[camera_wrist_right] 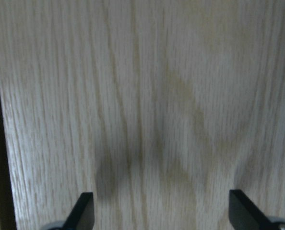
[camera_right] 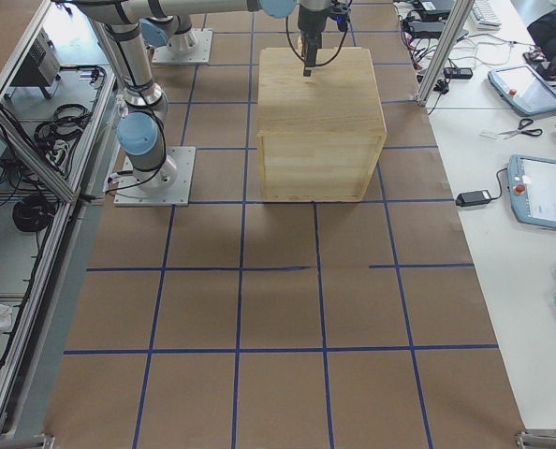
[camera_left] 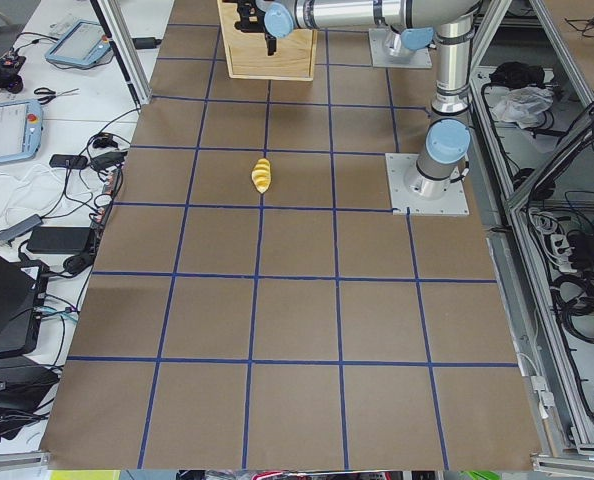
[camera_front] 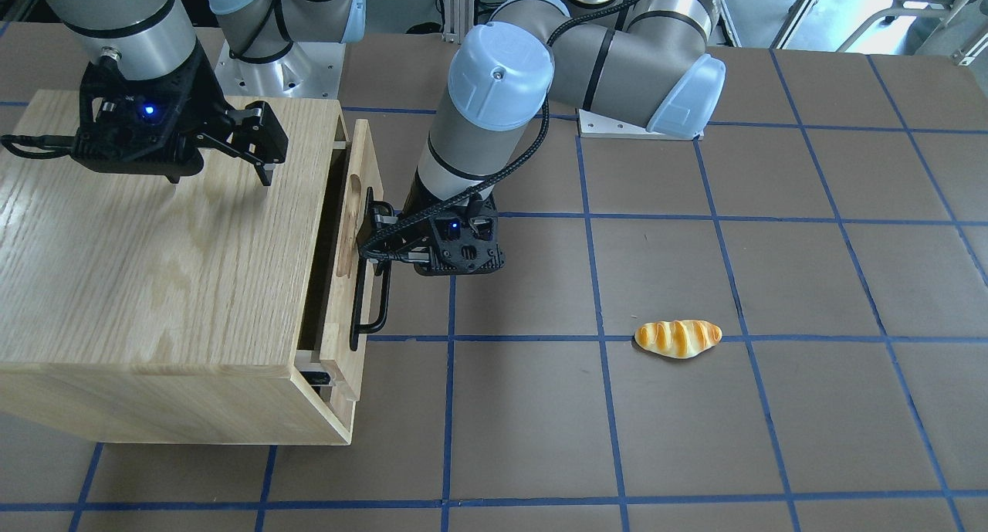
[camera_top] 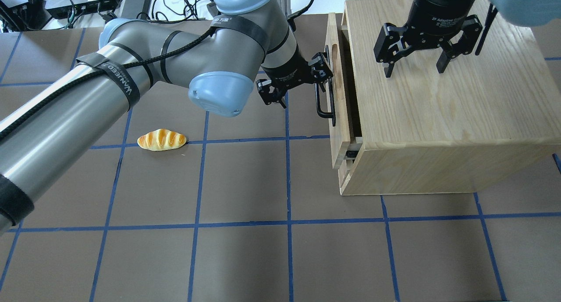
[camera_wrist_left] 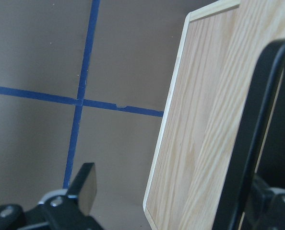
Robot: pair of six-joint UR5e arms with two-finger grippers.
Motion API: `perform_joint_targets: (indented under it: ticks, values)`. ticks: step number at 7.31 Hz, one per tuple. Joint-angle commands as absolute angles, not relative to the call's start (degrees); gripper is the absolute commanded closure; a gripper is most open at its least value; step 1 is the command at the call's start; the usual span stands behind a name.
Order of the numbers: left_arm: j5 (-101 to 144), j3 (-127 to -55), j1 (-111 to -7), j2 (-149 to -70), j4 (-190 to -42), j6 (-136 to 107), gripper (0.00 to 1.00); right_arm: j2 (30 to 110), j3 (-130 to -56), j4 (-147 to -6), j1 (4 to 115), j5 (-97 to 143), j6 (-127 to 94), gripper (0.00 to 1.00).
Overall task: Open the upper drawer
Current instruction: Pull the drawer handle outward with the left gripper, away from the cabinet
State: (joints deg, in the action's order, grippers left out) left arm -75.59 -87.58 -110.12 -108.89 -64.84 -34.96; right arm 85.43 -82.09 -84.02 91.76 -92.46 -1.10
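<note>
The upper drawer (camera_front: 364, 178) is light oak and stands a little way out of the oak cabinet (camera_front: 154, 269), with a dark gap behind its front panel (camera_top: 335, 100). Its black bar handle (camera_front: 369, 316) runs along the panel, beside a slot cutout. My left gripper (camera_top: 296, 80) is open, with one finger (camera_top: 322, 67) hooked at the handle (camera_top: 326, 113) and the other out over the table. In the left wrist view the handle (camera_wrist_left: 250, 139) lies next to the right finger (camera_wrist_left: 272, 201). My right gripper (camera_top: 415, 67) is open and empty over the cabinet top (camera_wrist_right: 142, 96).
A toy bread roll (camera_front: 678, 338) lies on the brown table with blue tape lines, to the open side of the drawer, and shows in the overhead view (camera_top: 161, 140). The cabinet (camera_right: 320, 103) stands near the middle of the table.
</note>
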Motion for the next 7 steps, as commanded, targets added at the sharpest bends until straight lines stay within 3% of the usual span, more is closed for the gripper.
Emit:
perform_joint_targets:
  ticks: [1, 7]
  values:
    - [-75.5, -88.33, -108.9, -108.72, -65.92, -31.41, 0.0, 85.43, -82.09, -84.02, 91.76, -92.46, -1.14, 0.0]
    - [-75.59, -87.63, -106.52, -107.93, -68.99, -30.76, 0.0, 85.43, -82.09, -84.02, 91.76, -92.46, -1.14, 0.0]
